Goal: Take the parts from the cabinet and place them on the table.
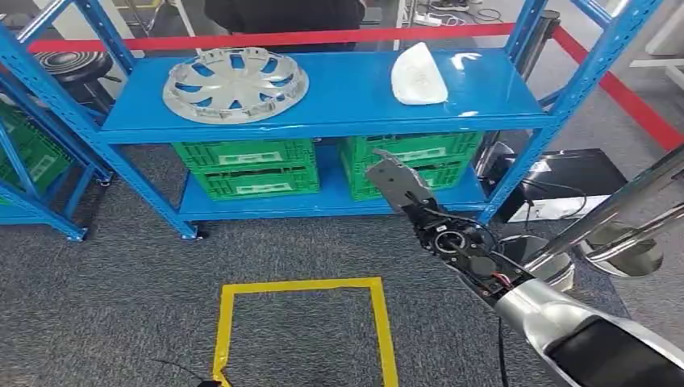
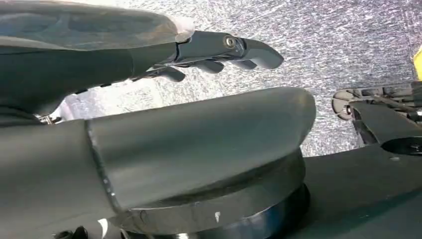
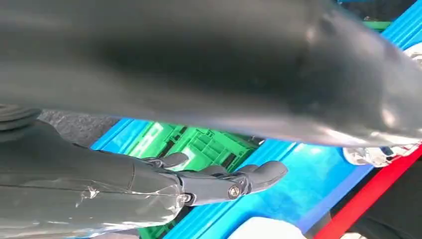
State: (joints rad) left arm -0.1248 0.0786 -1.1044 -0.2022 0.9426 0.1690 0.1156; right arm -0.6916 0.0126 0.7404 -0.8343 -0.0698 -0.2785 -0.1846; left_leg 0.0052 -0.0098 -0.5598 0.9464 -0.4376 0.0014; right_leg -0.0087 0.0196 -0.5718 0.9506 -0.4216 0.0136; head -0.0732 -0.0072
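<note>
On the top shelf of the blue rack [image 1: 339, 121] lie a silver wheel cover [image 1: 234, 83] at the left and a white curved shell part [image 1: 419, 74] at the right. My right hand [image 1: 395, 181] reaches toward the rack, below and in front of the white part, level with the lower shelf. Its fingers are stretched out and hold nothing. In the right wrist view that hand [image 3: 219, 181] hangs before a green crate [image 3: 199, 144], with the white part [image 3: 266, 230] close by. My left hand [image 2: 219, 52] hangs over grey carpet, fingers apart and empty.
Two stacks of green crates [image 1: 246, 165] [image 1: 411, 161] fill the lower shelf. A yellow tape square [image 1: 302, 322] marks the carpet in front. A person in dark clothes [image 1: 282, 16] stands behind the rack. Red barrier tape [image 1: 629, 97] and chrome stands [image 1: 621, 242] are at the right.
</note>
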